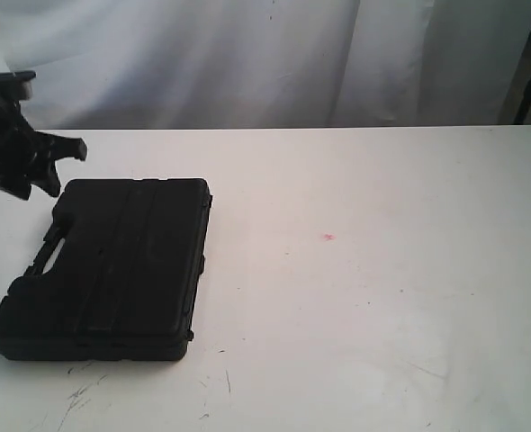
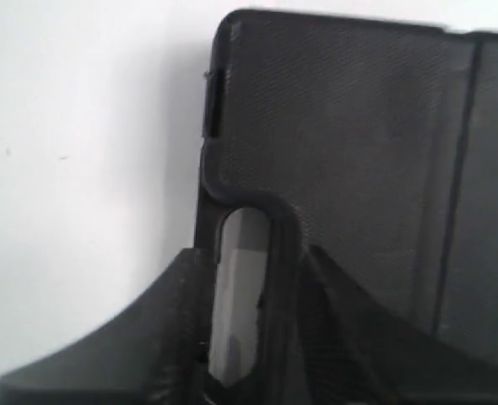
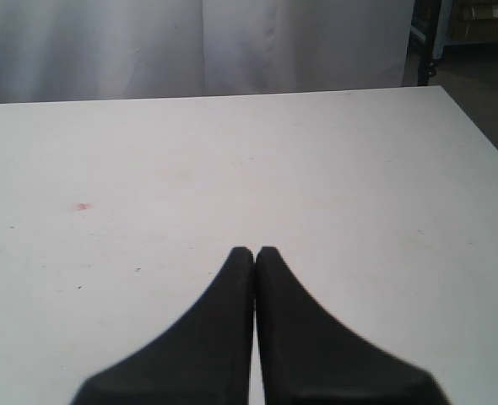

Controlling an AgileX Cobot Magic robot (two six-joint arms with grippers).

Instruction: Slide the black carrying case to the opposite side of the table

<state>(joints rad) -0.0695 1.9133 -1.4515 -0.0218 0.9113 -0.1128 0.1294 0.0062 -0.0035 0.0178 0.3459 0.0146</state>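
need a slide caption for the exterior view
Black rectangular plastic carrying case lying flat on the left of a wide white table, the black left hand open at its far handle corner.

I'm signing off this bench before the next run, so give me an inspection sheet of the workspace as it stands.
Surface: white table; dark scuff marks low in the exterior view; small red spot.
Job's things: black carrying case closed, lying flat on the table's left part.
Clutter: nothing seen.
Grippers: left gripper open, at the case's handle end, contact cannot be told; right gripper shut, empty, over bare table.
Cables: nothing seen.
Surroundings: white curtain behind the table; dark stand at far right.
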